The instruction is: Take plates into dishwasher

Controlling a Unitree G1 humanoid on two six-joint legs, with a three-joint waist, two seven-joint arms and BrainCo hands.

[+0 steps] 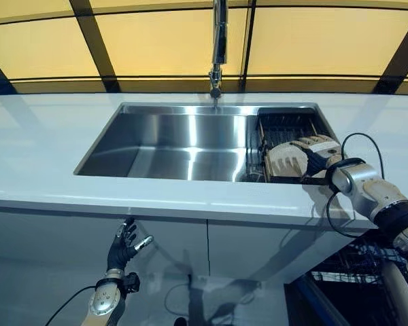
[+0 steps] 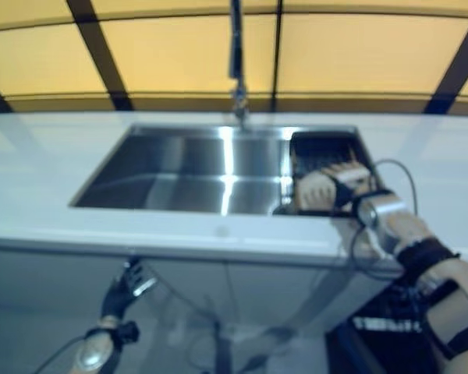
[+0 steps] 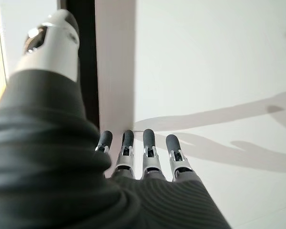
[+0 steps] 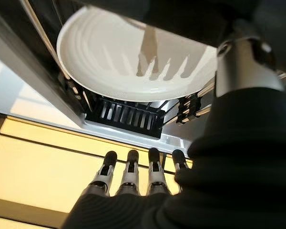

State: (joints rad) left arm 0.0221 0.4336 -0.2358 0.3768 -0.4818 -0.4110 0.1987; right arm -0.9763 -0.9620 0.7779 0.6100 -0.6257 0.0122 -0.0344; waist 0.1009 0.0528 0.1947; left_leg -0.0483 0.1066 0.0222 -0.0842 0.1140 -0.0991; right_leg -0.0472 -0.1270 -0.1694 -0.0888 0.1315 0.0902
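A white plate (image 4: 124,52) stands in the black dish rack (image 1: 285,125) at the right end of the steel sink (image 1: 170,146). My right hand (image 1: 296,157) hovers over the rack's front part, fingers (image 4: 131,167) straight and pointing past the plate, thumb (image 4: 248,62) beside its rim. Nothing is gripped. In the eye views the hand hides part of the plate. My left hand (image 1: 124,246) hangs low in front of the white cabinet, its fingers (image 3: 148,148) spread and empty.
A tall faucet (image 1: 219,47) rises behind the sink. White counter (image 1: 41,149) surrounds the basin. The open dishwasher with its dark wire basket (image 1: 353,272) shows at the lower right, under my right arm. Cabinet doors (image 1: 190,251) lie below the counter edge.
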